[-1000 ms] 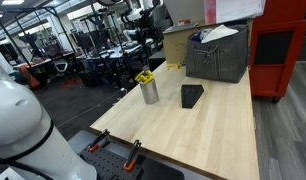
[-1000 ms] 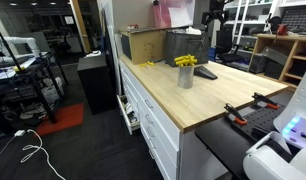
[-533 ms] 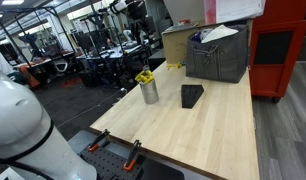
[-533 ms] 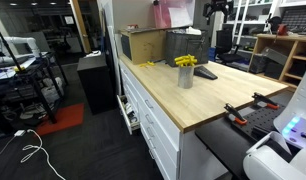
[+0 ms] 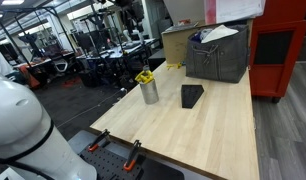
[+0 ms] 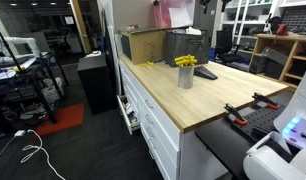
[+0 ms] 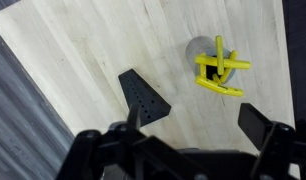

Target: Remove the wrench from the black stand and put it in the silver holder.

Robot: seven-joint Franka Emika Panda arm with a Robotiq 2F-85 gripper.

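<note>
Wrist view: table [image 7: 73, 50] was pale wood with fine straight grain; stand [image 7: 145, 98] was matte black; holder [image 7: 198, 46] was silver; wrench [image 7: 218, 70] was yellow. Exterior view: bin [image 5: 218, 58] was dark grey, box [image 5: 176, 45] brown, cabinet [image 5: 283, 45] red.

1. The black stand [image 7: 143, 98] lies on the pale wooden desk [image 7: 93, 40].
2. Right of the stand, apart from it, the silver holder [image 7: 202, 48] carries crossed yellow tools [image 7: 221, 72].
3. High above the stand, the tool [image 7: 193, 125] has its fingers spread wide.
</note>
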